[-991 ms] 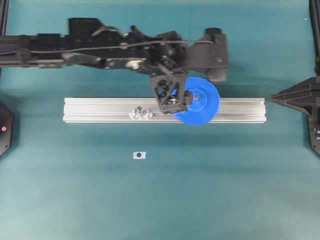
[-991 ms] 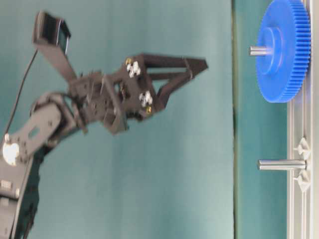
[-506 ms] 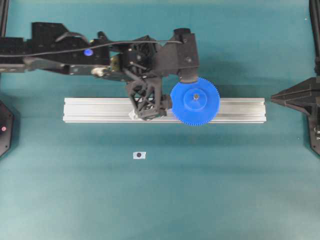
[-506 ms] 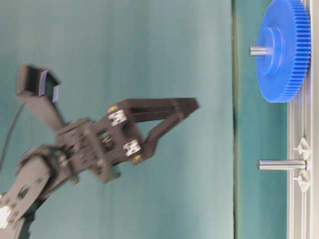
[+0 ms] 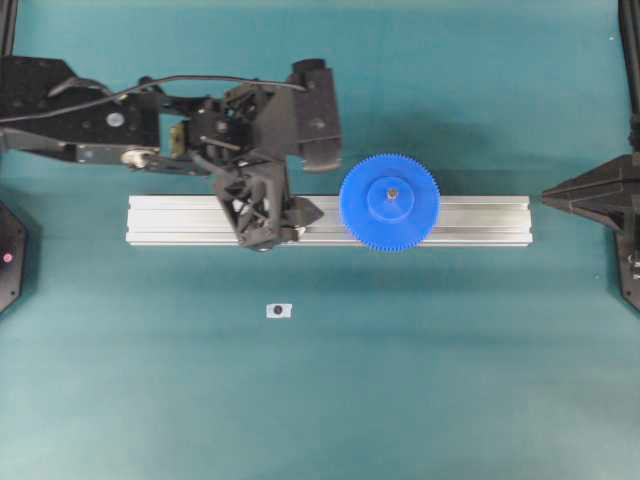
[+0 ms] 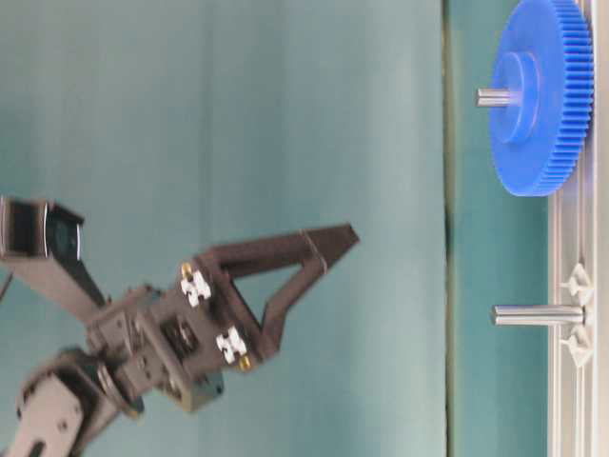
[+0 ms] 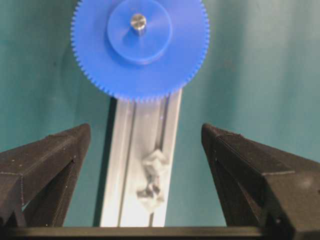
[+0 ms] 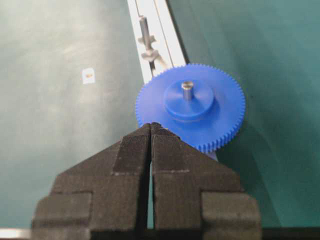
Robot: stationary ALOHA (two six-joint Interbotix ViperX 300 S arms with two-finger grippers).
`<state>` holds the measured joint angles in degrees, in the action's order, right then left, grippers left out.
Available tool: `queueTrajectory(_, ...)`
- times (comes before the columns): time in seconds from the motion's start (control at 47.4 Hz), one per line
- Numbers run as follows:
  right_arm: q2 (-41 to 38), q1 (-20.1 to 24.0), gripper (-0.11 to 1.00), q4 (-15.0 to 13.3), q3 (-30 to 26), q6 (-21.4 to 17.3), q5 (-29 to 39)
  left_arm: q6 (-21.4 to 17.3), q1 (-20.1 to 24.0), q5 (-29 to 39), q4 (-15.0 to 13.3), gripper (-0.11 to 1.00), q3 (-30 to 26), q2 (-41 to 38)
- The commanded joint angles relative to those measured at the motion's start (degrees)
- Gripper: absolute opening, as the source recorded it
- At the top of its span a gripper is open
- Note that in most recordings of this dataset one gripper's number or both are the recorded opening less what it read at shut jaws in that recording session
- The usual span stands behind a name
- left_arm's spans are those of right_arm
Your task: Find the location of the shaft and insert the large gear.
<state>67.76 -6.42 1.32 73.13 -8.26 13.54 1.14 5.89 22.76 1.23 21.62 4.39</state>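
Observation:
The large gear [image 5: 389, 202], a bright blue toothed disc, sits flat on the aluminium rail [image 5: 480, 220] with a grey shaft [image 7: 137, 21] poking up through its hub. A second bare pin [image 6: 538, 314] stands between clear brackets further left on the rail; in the overhead view my left gripper covers it. That left gripper [image 5: 290, 228] hangs open above the rail, left of the gear and apart from it, with nothing between its fingers [image 7: 55, 155]. At the right table edge my right gripper [image 8: 151, 125] is shut and empty, pointing at the gear's rim.
A small white square tag [image 5: 278, 310] with a dark dot lies on the teal mat in front of the rail. Black stands sit at the left and right table edges.
My left arm has drawn back leftward along the rail, away from the gear, its jaws staying open. The gear has stayed on its shaft. The right arm has not moved.

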Motion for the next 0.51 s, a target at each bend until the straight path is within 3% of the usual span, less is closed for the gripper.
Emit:
queueTrajectory(0.0,-0.5,0.0,0.0,0.0,-0.9,-0.4,-0.5,0.0,-0.3,-1.5,0.0,0.92,0.6,2.6)
queueTrajectory(0.485,-0.4,0.1,0.0,-0.1,-1.1,-0.4,-0.6,1.0,-0.4,-4.6,0.1,0.92,4.7,6.8)
